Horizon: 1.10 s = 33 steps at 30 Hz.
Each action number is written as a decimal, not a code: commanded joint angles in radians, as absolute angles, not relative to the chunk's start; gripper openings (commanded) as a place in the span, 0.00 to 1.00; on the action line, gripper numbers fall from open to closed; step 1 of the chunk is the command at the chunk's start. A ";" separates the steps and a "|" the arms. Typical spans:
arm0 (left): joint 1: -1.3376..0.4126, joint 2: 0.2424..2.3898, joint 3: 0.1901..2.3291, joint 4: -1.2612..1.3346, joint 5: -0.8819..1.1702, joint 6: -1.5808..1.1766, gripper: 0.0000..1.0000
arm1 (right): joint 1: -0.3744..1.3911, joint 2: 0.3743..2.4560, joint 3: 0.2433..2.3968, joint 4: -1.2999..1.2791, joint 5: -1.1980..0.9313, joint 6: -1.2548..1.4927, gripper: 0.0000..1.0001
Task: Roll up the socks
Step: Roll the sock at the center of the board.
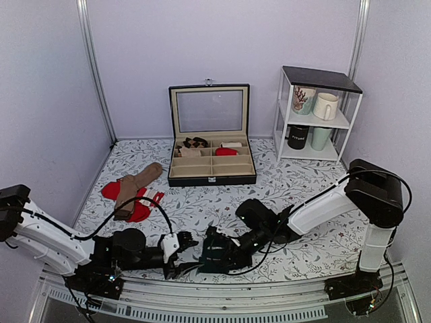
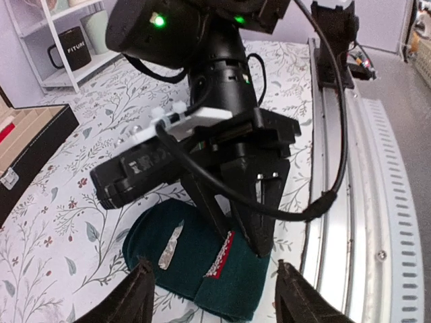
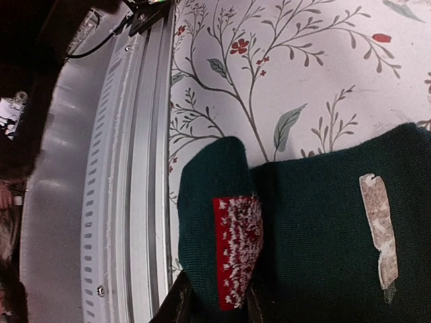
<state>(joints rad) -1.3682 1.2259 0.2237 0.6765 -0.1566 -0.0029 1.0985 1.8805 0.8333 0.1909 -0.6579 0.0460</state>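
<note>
Floral tablecloth [image 2: 60, 202] under teal socks [image 2: 202, 269], lilac walls [image 1: 40, 101]

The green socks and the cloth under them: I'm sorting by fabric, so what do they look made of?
The socks look like matte knitted yarn, with a fine knit texture and soft folded edges. Whether it is wool or cotton I can't tell. A red-and-white patch seems knitted in. The tablecloth looks like smooth printed fabric or vinyl: it has a flat floral print and no visible weave.

Lab test booth: plain walls [image 1: 40, 81], aluminium rail [image 1: 269, 301], staged floral tablecloth [image 1: 296, 182], mug shelf [image 1: 320, 79].
</note>
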 commanded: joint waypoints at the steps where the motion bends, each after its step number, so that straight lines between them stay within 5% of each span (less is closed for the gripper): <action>1: -1.381 1.333 0.216 0.774 -0.188 0.071 0.61 | 1.082 1.999 0.840 -0.023 -0.759 0.108 0.23; 19: -1.400 1.569 0.265 0.904 -0.098 0.063 0.59 | 1.058 2.021 0.847 -0.029 -0.796 0.138 0.23; 33: -1.405 1.672 0.274 0.901 -0.091 0.001 0.47 | 1.051 2.033 0.850 -0.026 -0.795 0.143 0.23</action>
<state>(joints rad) -1.3895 1.6440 0.2596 0.8959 -0.0895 0.0242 1.0508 1.9568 0.8818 0.1238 -0.8703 0.1387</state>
